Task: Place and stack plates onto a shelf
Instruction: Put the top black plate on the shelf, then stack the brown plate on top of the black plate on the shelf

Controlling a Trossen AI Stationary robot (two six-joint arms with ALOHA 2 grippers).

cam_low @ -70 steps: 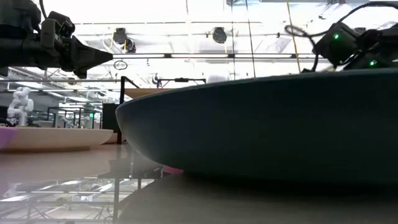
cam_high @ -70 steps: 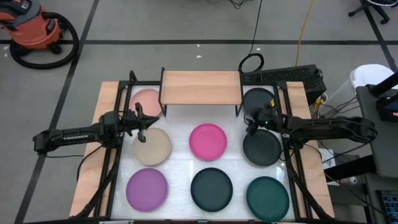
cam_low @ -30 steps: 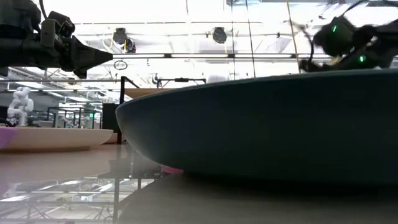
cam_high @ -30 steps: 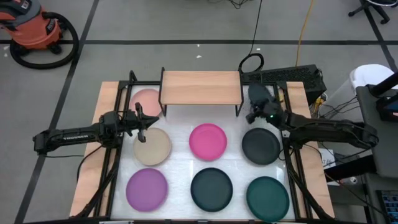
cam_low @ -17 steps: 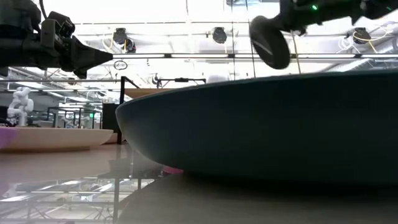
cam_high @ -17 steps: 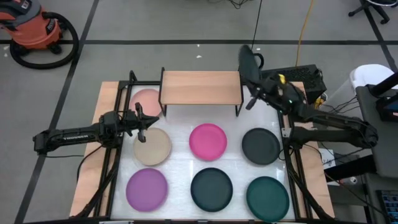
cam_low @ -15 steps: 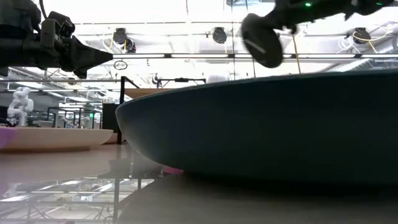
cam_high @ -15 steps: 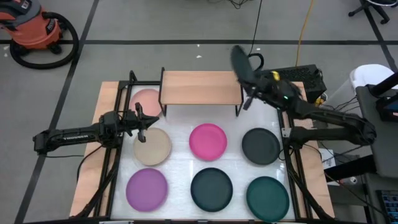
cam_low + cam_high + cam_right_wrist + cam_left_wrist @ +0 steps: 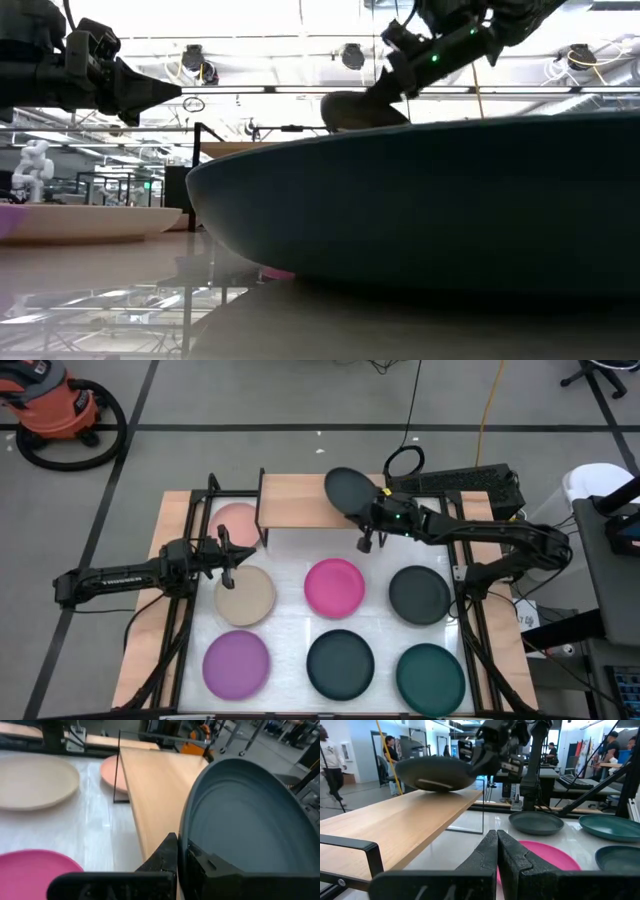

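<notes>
Step in hand: the first plate is going onto the shelf point(image 9: 310, 500), by my reading; nothing is resting on the plank yet.
Right gripper point(image 9: 372, 512): reaching in from the right of the high view to upper centre, jaws closed on the rim of a charcoal plate point(image 9: 349, 490).
Carried plate: hanging over the shelf's right end, tilted; the left wrist view shows it just above the wood, and I cannot tell whether its edge is touching.
Left gripper point(image 9: 232, 556): waiting at centre left, above the beige plate point(image 9: 246, 595), fingers pressed together on nothing.
Other plates: salmon pink point(image 9: 232, 520) partly under the shelf's left end; magenta point(image 9: 334, 588) at centre; second charcoal point(image 9: 420, 595) to its right; purple point(image 9: 236, 664), dark teal point(image 9: 340, 663) and green point(image 9: 431, 678) along the bottom.
Next move calls for: levelling the plate, lowering it flat onto the plank, then opening the jaws and leaving room beside it.
</notes>
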